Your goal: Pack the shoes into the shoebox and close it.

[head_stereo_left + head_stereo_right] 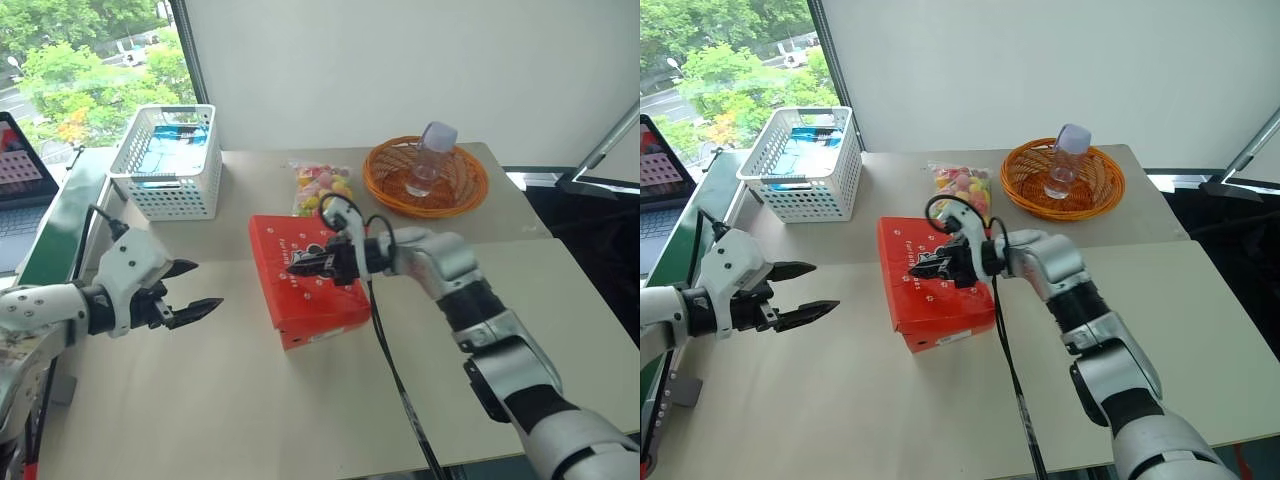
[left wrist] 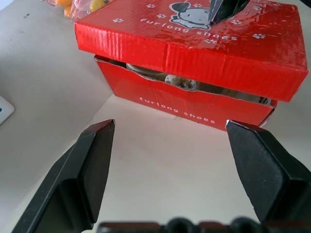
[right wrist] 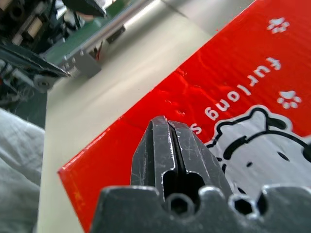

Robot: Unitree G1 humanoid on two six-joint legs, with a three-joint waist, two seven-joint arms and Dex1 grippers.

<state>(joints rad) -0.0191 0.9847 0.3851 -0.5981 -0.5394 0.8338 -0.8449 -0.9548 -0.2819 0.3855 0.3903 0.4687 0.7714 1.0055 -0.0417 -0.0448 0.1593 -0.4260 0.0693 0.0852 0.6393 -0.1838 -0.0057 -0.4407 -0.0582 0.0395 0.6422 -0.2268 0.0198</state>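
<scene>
Right gripper (image 1: 299,264): fingers pressed tight together, nothing between them, tips over the lid of the shoebox (image 1: 305,280), on or just above it; contact cannot be told. In the right wrist view the closed fingers lie over the lid's white cartoon face and lettering. Arm reaches in from the right side of the desk, black cable looping off the wrist.

Left gripper (image 1: 195,287): fingers spread wide, empty, hovering over bare desk (image 1: 200,400) to the left of the shoebox, apart from it, tips aimed toward its side.

Shoebox: red, near the middle of the desk, long side running from near edge toward far edge. Lid is down but not fully seated; the left wrist view shows a gap under the lid along the side wall, wall edge slightly buckled, and a bit of pale shoe (image 2: 177,81) visible inside through the gap.

Farther out: bag of coloured sweets (image 1: 322,188) just beyond the box's far end. Orange wicker basket (image 1: 465,185) toward the far right corner, a clear bottle (image 1: 428,158) with a pale cap standing in it. White lattice basket (image 1: 170,170) at the far left corner, blue items inside. Laptop (image 1: 20,165) beyond the desk's left edge.
</scene>
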